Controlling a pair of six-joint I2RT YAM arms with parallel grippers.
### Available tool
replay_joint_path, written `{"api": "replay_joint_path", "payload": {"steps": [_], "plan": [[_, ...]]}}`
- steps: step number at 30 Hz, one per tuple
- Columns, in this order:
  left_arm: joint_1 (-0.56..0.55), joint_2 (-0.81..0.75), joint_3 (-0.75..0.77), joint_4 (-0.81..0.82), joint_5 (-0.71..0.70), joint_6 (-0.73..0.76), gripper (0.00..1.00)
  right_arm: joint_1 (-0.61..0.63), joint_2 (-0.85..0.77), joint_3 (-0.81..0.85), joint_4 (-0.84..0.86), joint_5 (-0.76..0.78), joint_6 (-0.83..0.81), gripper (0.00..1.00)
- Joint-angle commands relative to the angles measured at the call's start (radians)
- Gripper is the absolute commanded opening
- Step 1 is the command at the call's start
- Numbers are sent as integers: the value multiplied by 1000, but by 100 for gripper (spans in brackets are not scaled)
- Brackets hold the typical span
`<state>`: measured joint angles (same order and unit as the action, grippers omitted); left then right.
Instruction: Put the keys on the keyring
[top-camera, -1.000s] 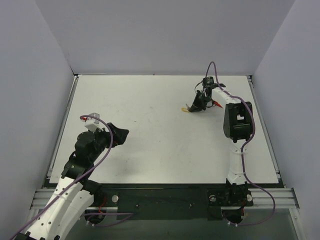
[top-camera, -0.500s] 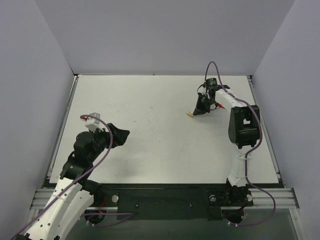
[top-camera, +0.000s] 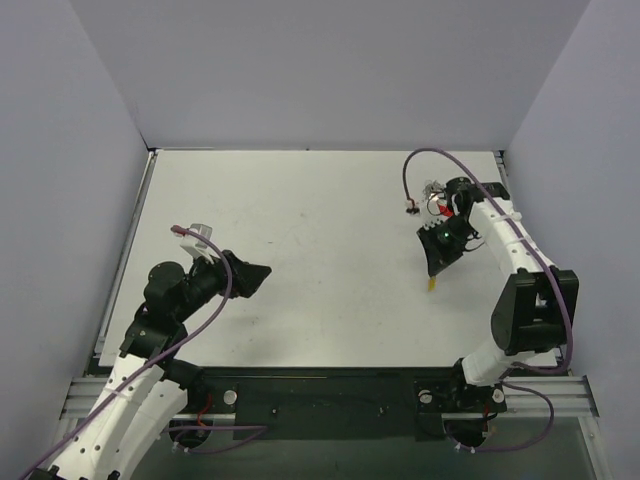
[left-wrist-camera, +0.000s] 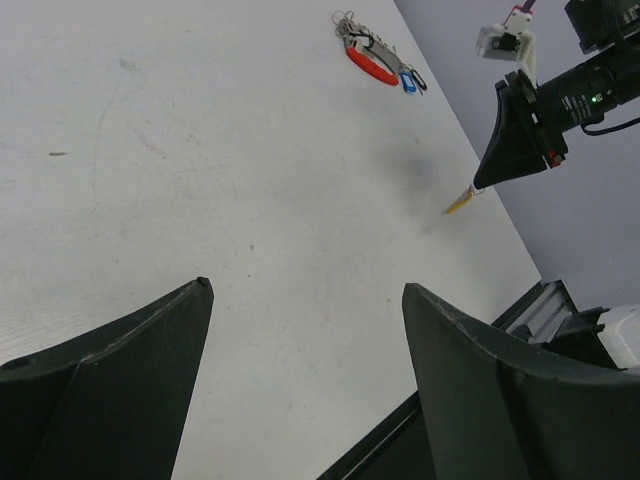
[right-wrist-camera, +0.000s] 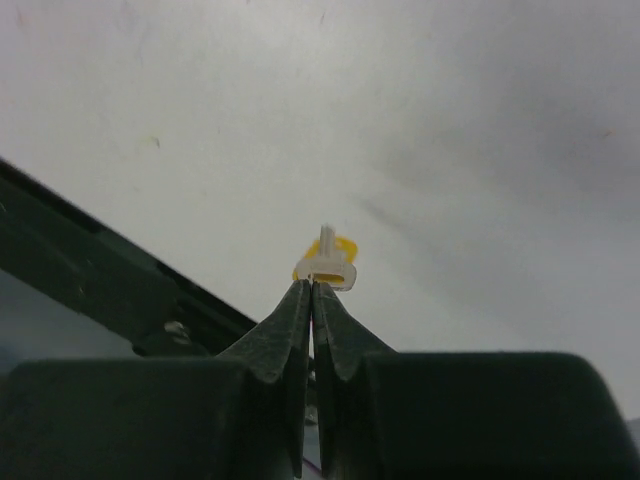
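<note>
Fingers of our right gripper (right-wrist-camera: 312, 286) pinch tight on the yellow key (right-wrist-camera: 328, 262) at four o'clock on the table (top-camera: 300, 320); our left gripper (left-wrist-camera: 306, 288) gapes wide, empty; the keyring (left-wrist-camera: 350, 25) lies at two o'clock.

No readable text, labels, brands or numbers in any view. The white connector block (left-wrist-camera: 505, 40) on the right arm's cable and the white connector piece (top-camera: 197, 232) at the left wrist are too small to show any print.

In the right gripper (left-wrist-camera: 481, 186), a small yellow key (left-wrist-camera: 458, 205)
</note>
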<state>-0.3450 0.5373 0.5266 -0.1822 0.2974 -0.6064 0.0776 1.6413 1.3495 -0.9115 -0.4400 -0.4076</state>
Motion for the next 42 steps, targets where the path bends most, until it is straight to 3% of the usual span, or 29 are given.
{"api": "replay_joint_path", "payload": {"steps": [1, 6, 13, 25, 33, 42], "plan": [[1, 12, 61, 82, 106, 77, 87, 24, -129, -114, -341, 140, -452, 0], [1, 20, 64, 87, 132, 94, 86, 62, -222, -234, -398, 293, -603, 0], [1, -29, 35, 93, 137, 80, 86, 119, -123, -335, -267, 406, -498, 0], [1, -105, 39, 9, 109, 122, 86, 254, 181, -190, -84, 495, -275, 0], [1, -114, 62, -65, 98, 233, 87, 310, 268, -89, -73, 506, -223, 0], [1, -137, 26, -54, 112, 244, 88, 347, 339, -46, -64, 521, -197, 0]]}}
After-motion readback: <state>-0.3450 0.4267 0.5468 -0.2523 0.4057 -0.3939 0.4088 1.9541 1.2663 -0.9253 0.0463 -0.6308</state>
